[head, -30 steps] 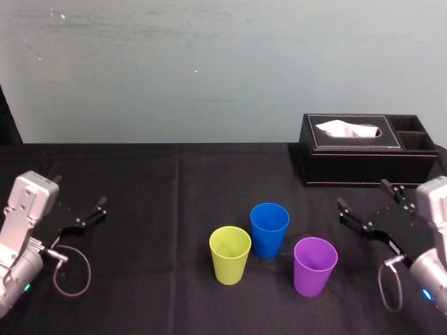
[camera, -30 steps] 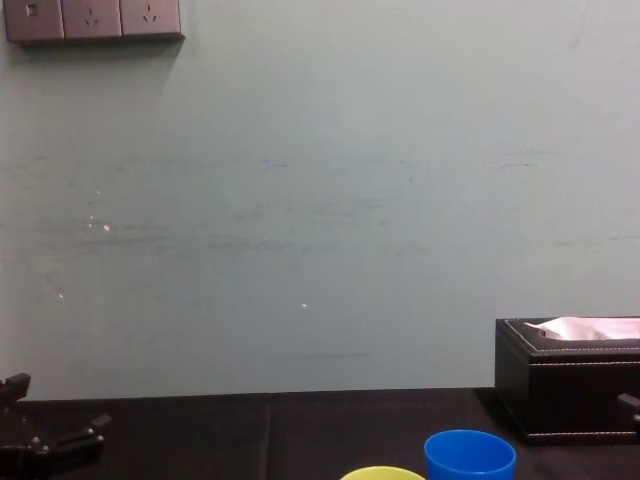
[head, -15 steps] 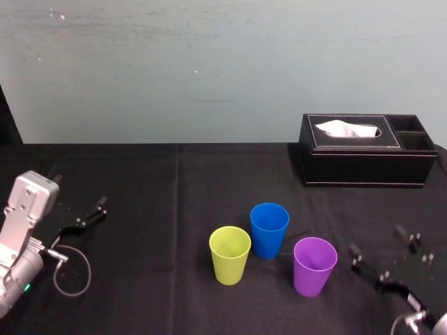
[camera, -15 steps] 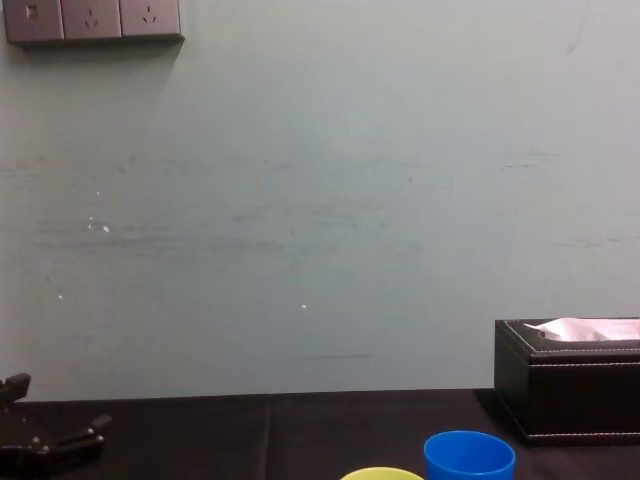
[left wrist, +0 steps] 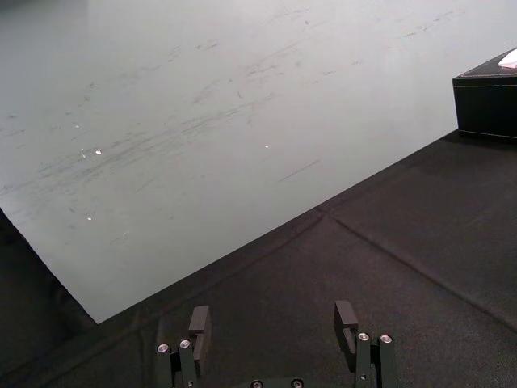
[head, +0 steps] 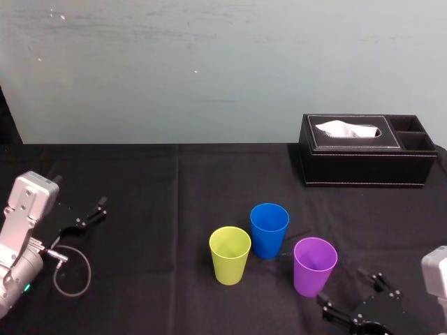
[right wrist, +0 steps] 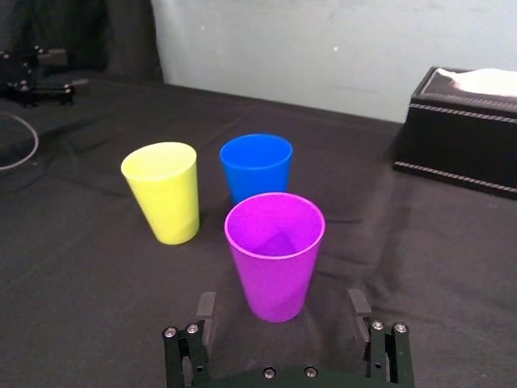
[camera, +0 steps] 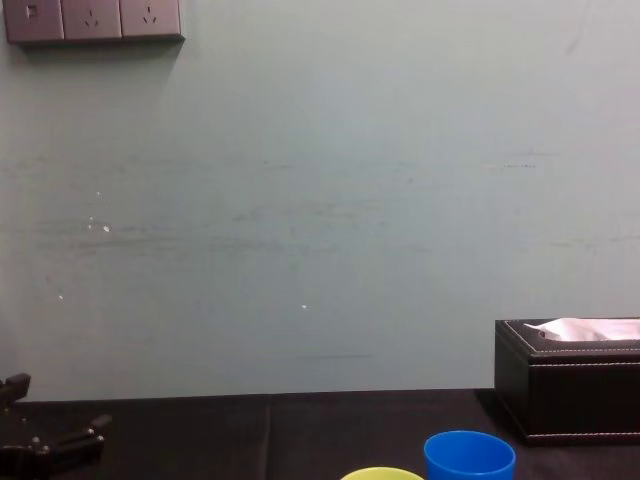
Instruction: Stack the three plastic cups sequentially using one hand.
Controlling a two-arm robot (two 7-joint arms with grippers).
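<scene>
— Right gripper (head: 342,286): state and spot?
— Jaws spread wide, nothing held. It sits low near the table's (head: 174,181) 5 o'clock corner in the head view.
— Nearest cup?
— Purple cup (head: 316,269), upright, mouth up, just beside the gripper at its 11 o'clock. From the right wrist camera it's dead ahead at 12 o'clock, centred on the gap between the jaws, not touching.
— The others?
— Blue cup (head: 269,229) at the purple's 10 o'clock, yellow-green cup (head: 230,257) at its 9 o'clock. Both upright, none nested.
— Left gripper (head: 87,216)?
— Open too, parked at the table's 9 o'clock edge, well apart from every cup. The right arm is nearer.
— Next move?
— Likely straight forward, then a side grip, since the cup's axis is vertical.
</scene>
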